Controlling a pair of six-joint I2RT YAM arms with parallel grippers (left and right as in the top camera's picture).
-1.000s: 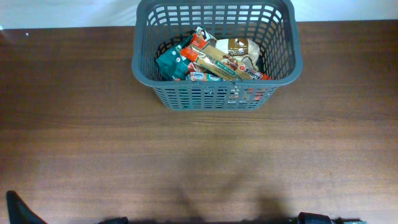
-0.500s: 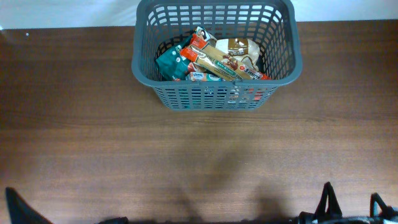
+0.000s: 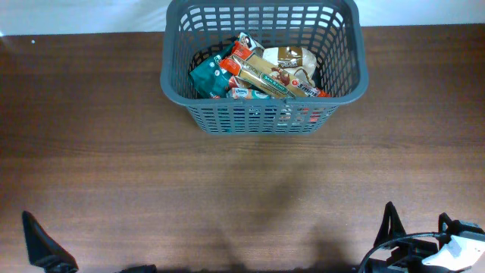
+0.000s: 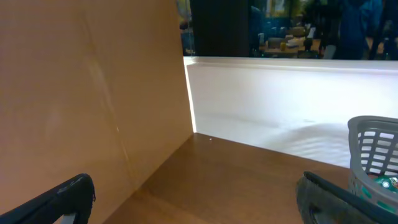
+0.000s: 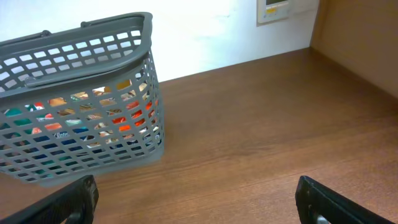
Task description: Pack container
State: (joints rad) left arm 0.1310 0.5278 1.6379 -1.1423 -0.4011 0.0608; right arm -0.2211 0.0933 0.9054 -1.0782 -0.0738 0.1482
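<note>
Layout of my workspace. The container (image 3: 261, 119) stands on the table (image 3: 114, 167) at the far edge, near the middle, with the food packets (image 3: 261, 72) lying inside it. A wall (image 3: 76, 15) rises behind the table. My left gripper (image 4: 199, 202) is at the near left corner and my right gripper (image 5: 199, 205) at the near right. Both are well apart from the container, which lies ahead and between them.

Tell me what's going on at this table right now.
Two robot arms are set to pack food into a grey basket, which stands at the far side of the wooden table with a heap of snack packets already inside. Right now neither arm is handling anything: the left hand and the right hand both hang well above the table at the near edge, open and empty, well short of the basket.
</note>
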